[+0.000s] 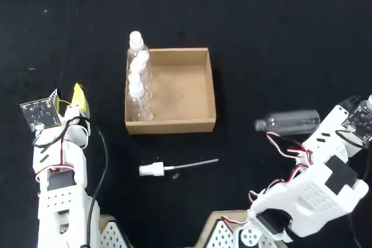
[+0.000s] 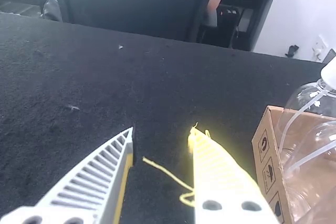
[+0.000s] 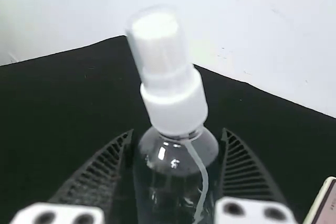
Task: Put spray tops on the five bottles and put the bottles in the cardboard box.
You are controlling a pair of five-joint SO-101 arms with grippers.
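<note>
Three bottles (image 1: 139, 105) inside cardboard box (image 1: 170, 126) — seemingly leftmost; spray top (image 1: 152, 170) before it; lone bottle (image 1: 288, 123) rightward.

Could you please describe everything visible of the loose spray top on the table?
The spray top lies flat on the black table, in front of the near wall of the cardboard box, not touching it. It has a white plastic head and a thin, clear dip tube. It is on no bottle; only the table touches it.
</note>
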